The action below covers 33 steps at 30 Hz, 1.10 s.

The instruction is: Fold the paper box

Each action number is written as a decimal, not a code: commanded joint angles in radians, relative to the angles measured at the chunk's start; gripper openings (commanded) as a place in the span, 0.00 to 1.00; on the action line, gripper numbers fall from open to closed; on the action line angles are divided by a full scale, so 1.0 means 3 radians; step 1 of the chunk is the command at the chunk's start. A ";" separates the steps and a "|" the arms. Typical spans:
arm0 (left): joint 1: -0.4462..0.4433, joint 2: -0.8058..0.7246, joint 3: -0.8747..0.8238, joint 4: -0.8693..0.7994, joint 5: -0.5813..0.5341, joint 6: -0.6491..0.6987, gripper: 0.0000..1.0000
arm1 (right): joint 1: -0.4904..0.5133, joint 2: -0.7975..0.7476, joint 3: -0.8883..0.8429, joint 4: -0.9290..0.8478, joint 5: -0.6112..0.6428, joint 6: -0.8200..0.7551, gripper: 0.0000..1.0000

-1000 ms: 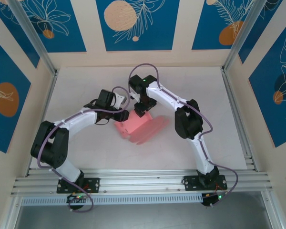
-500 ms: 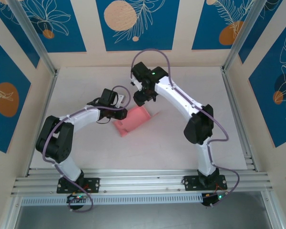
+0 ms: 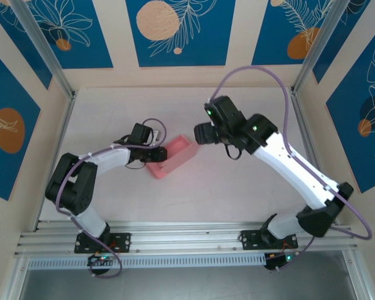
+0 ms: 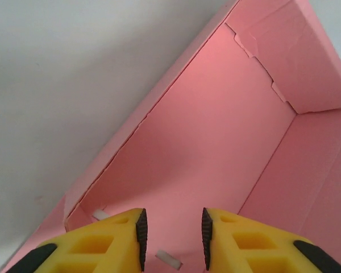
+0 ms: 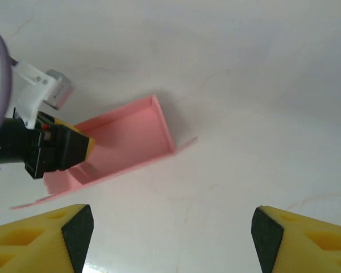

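Left claw [image 4: 171,242] inside paper box [image 3: 172,156], right claw [image 5: 173,230] apart

The paper box [image 3: 170,156] is salmon-pink card folded into an open-topped rectangular tray (walls upright, creases and tab cuts visible inside). It lies on the white table [image 3: 237,187] left of centre, its long axis running near-left to far-right.

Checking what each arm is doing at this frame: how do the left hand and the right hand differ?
The left hand has its fingers close together, a narrow gap between; the right hand is spread wide. The left hand reaches into the paper box at one end; the right hand hangs apart from it, off the other end. Shared: yellow fingers with dark pads, nothing seen between them.
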 commanded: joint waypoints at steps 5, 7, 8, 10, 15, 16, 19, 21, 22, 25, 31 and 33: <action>-0.0129 -0.0361 -0.0481 0.1156 0.0572 -0.1242 0.37 | 0.0236 -0.0460 -0.0837 0.0292 0.0052 0.1082 0.82; -0.0171 -0.0482 -0.0480 0.1134 0.0533 -0.1284 0.43 | 0.0356 -0.0520 -0.0992 0.0423 0.0037 0.1243 0.84; -0.0173 -0.0555 -0.0479 0.1096 0.0480 -0.1297 0.44 | 0.0423 -0.0526 -0.1048 0.0493 0.0031 0.1344 0.88; -0.0176 -0.0707 -0.0449 0.0974 0.0289 -0.1211 0.46 | 0.0561 -0.0498 -0.1100 0.0619 0.0059 0.1469 0.93; -0.0130 -0.0948 -0.0187 0.0339 -0.0433 -0.0659 0.54 | 0.0796 -0.0233 -0.0962 0.0768 0.0272 0.1719 1.00; -0.0113 -0.0947 -0.0142 0.0227 -0.0599 -0.0562 0.56 | 0.0816 -0.0179 -0.0922 0.0793 0.0294 0.1730 1.00; -0.0031 -0.0852 -0.0071 0.0017 -0.0993 -0.0320 0.57 | 0.0809 0.0085 -0.0727 0.0713 0.0374 0.1772 1.00; 0.0051 -0.0697 -0.0042 -0.0051 -0.1105 -0.0221 0.53 | 0.0781 0.0258 -0.0604 0.0599 0.0442 0.1784 1.00; 0.0081 -0.0617 -0.0030 -0.0084 -0.1134 -0.0187 0.50 | 0.0754 0.0312 -0.0575 0.0576 0.0453 0.1769 1.00; 0.0173 -0.0388 -0.0009 -0.0140 -0.1229 -0.0110 0.42 | 0.0622 0.0398 -0.0558 0.0640 0.0373 0.1677 1.00; 0.0240 -0.0010 0.0028 -0.0074 -0.0991 -0.0056 0.30 | 0.0292 0.0521 -0.0517 0.0798 0.0062 0.1386 1.00; 0.0234 0.0049 -0.0019 0.0028 -0.0819 -0.0083 0.29 | 0.0154 0.0517 -0.0569 0.0932 -0.0101 0.1271 1.00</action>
